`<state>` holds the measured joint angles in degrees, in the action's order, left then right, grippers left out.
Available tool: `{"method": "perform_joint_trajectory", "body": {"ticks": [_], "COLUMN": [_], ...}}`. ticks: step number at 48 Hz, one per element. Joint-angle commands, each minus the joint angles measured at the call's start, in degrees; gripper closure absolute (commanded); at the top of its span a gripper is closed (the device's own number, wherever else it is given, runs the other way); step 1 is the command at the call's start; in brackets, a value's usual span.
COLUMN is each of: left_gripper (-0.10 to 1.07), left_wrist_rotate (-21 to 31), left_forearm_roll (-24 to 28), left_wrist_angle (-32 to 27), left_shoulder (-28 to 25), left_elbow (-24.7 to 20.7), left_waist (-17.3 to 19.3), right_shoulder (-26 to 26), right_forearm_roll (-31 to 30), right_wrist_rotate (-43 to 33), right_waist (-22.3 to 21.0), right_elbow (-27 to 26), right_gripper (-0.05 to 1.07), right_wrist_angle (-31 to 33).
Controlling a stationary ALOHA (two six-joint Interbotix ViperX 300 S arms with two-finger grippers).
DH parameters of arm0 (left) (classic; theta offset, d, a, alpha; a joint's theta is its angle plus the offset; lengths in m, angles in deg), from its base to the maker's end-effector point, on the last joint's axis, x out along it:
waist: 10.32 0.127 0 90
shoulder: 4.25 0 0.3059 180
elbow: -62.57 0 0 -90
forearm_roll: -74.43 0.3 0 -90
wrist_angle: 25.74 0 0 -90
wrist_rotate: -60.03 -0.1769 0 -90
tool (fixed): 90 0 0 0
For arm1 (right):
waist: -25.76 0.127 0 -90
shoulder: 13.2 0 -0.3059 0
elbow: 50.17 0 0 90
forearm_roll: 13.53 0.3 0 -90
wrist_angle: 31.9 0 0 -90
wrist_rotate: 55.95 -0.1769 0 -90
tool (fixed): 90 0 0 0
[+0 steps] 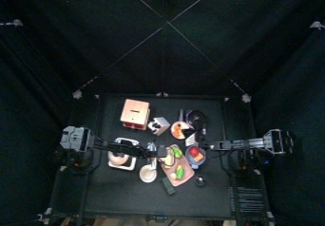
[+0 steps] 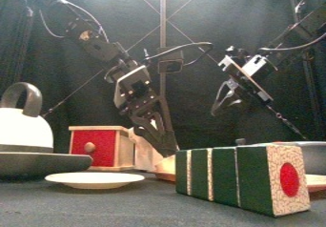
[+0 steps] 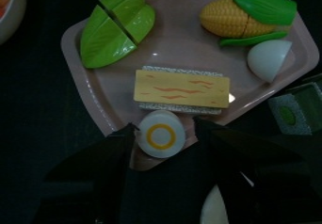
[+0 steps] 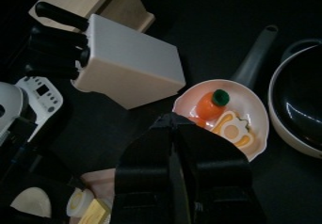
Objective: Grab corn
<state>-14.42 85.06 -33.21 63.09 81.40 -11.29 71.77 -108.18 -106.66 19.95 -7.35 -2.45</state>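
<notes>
The corn [image 3: 242, 16], a yellow cob with green husk leaves, lies on the pink tray [image 3: 75, 58] in the upper right of the left wrist picture, apart from both grippers and untouched. Just below it on the tray rests a white egg [image 3: 269, 58]. Toward the upper left of that picture sits a green vegetable cut into segments [image 3: 116, 25], and in the middle of the tray lies a yellow slab with orange wavy lines [image 3: 183, 87].

The left gripper [image 3: 161, 157] hangs above the tray's near edge, its jaws spread wide, and a halved egg with a yellow yolk [image 3: 161, 134] shows between them; whether they touch it cannot be told. In the front picture this arm hangs down at centre left.

The right gripper [image 4: 176, 167] has its jaws drawn narrow, nearly together, with nothing seen between them. Beyond them in the right wrist picture sits a small pale pink frying pan [image 4: 191, 101] carrying a carrot piece [image 4: 217, 101] and a fried egg [image 4: 233, 126]. A white block [image 4: 132, 63] stands at upper left of that pan, and a dark pan [image 4: 296, 96] lies at the right edge.

In the front picture a green and white block with a red disc [image 2: 249, 176] stands near at lower right, a white kettle [image 2: 23, 126] at left, and a red box [image 2: 99, 145] beside it.
</notes>
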Motion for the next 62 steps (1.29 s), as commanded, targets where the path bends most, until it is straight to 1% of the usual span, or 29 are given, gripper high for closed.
{"method": "perform_joint_trajectory", "body": {"ticks": [1,10,16,21,25,30,33,37,44,49,57,60,62], "left_gripper": [0.09,0.09,0.09,0.09,0.09,0.09,0.09,0.09,0.09,0.09,0.09,0.09,0.09], "left_wrist_rotate": [-0.09,-0.35,-0.7,-1.05,-1.32,-1.23,-1.14,-0.88,-0.97,-1.14,-1.05,-0.97,-0.88], "left_forearm_roll": [-0.09,0.0,0.18,1.41,3.52,6.06,6.68,6.33,4.04,2.55,1.67,1.23,0.79], "left_wrist_angle": [0.44,0.44,0.44,0.88,2.81,6.59,8.7,10.37,10.9,11.78,11.43,10.99,11.16], "left_shoulder": [3.25,7.03,10.63,13.89,16.17,19.86,21.88,25.14,30.15,33.31,38.76,40.52,41.92], "left_elbow": [0.09,2.64,4.22,5.71,7.47,10.28,12.13,14.77,18.98,20.13,21.27,22.68,24.52], "left_waist": [0.18,0.09,0.0,-0.26,-0.35,-0.35,-0.09,0.09,0.09,0.26,1.14,1.14,1.14], "right_shoulder": [-0.88,-0.79,-0.79,-0.35,0.35,1.58,2.29,3.08,2.9,2.72,2.64,2.64,2.55], "right_forearm_roll": [0.09,1.05,1.41,1.41,2.37,5.1,6.33,7.73,10.2,13.01,17.05,18.02,18.9], "right_wrist_rotate": [0.0,0.0,-0.18,-0.53,-0.7,-0.35,0.18,0.26,0.26,0.35,0.44,0.44,0.44], "right_waist": [0.09,0.26,0.53,1.23,1.67,4.13,5.63,7.21,9.05,10.28,11.43,11.51,11.6], "right_elbow": [-0.53,-1.14,-2.02,-2.72,-3.25,-4.66,-5.63,-6.86,-8.0,-9.05,-10.37,-10.46,-10.55], "right_gripper": [0.75,0.75,0.75,0.75,0.75,0.75,0.75,0.75,0.75,0.75,0.75,0.75,0.75], "right_wrist_angle": [0.18,0.18,0.18,0.18,0.0,0.0,0.09,-0.26,-2.02,-2.55,-2.64,-2.64,-2.64]}}
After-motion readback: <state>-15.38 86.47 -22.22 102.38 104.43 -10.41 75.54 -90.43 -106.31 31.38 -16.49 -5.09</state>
